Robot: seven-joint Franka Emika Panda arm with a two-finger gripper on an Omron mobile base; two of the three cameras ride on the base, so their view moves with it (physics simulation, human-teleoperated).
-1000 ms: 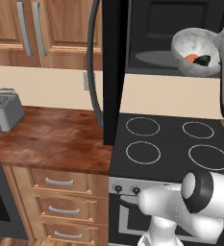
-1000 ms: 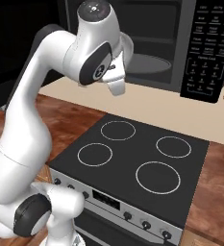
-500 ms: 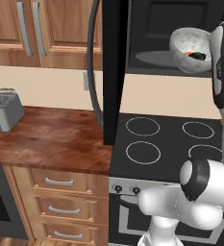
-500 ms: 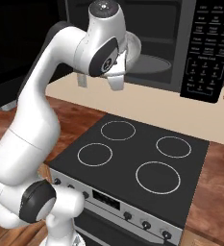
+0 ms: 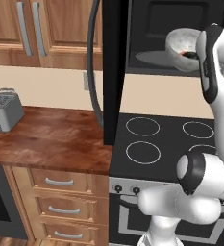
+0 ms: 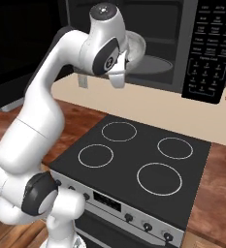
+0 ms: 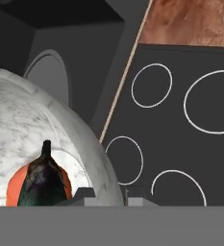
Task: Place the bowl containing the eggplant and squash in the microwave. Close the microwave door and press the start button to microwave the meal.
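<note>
**Inspector:** Now, report the change over the last second.

**Operator:** From my station, the bowl (image 5: pixel 184 44) has travelled inward. A second ago it hung at the mouth of the microwave (image 6: pixel 148 43), clear of the turntable plate (image 5: pixel 154 56); at present it sits at about the same height but further in, over the near part of that plate in the left base view. The arm has followed it in. I cannot tell whether the bowl's base is touching the plate or hovering just above it.

**Inspector:** Contents?

**Operator:** Both aboard. In the hand view the eggplant (image 7: pixel 43 180) lies in front of the squash (image 7: pixel 17 188), both low in the bowl, neither near the rim.

**Inspector:** Claw?

**Operator:** The gripper (image 7: pixel 106 196) is nearly closed, pinching the bowl's rim between its fingers; that grip has not altered over the second.

**Inspector:** The door?

**Operator:** The microwave door (image 5: pixel 114 72) stands swung wide, edge-on to the left camera, its curved handle towards the counter.

**Inspector:** Bearing on the task?

**Operator:** My judgement: placement is in its final stage. What remains is to set the bowl down squarely, release, withdraw without dragging the rim, then shut the door and press start. The risk I would note is tipping the bowl on release.
</note>
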